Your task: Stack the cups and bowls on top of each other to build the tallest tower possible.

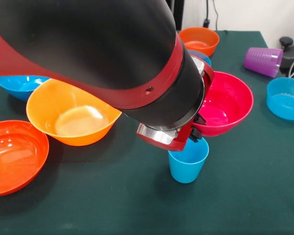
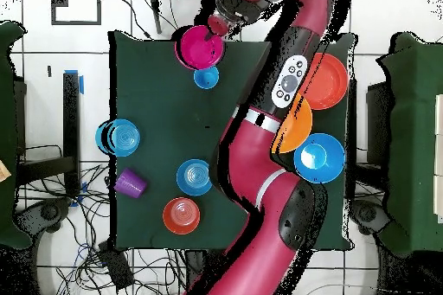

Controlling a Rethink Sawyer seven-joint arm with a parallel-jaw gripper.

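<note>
High over the green table – gripper, red end piece above the light blue cup in the front view. Closed and holding the magenta-pink bowl.

Cup upright, mouth up, lower than the held magenta-pink bowl; the two not touching. In the overhead view, same pair near the table's edge away from the robot's base: bowl held up over that edge, cup just inside it.

Crowding the front view's left: thick black and red arm, covering part of the large yellow-orange bowl. Beside that, large red-orange bowl toward the near corner, large blue bowl behind. All three close together along one side.

Behind the wrist: small orange bowl, plus a small blue bowl mostly hidden. Far right: purple cup on its side, and another small blue bowl at the table's edge.

All other pieces single on the cloth, none nested.

Open room – bare cloth in front of the cup to the near edge, and, from overhead, a wide bare patch mid-table btwn the cup and the small bowls.
</note>
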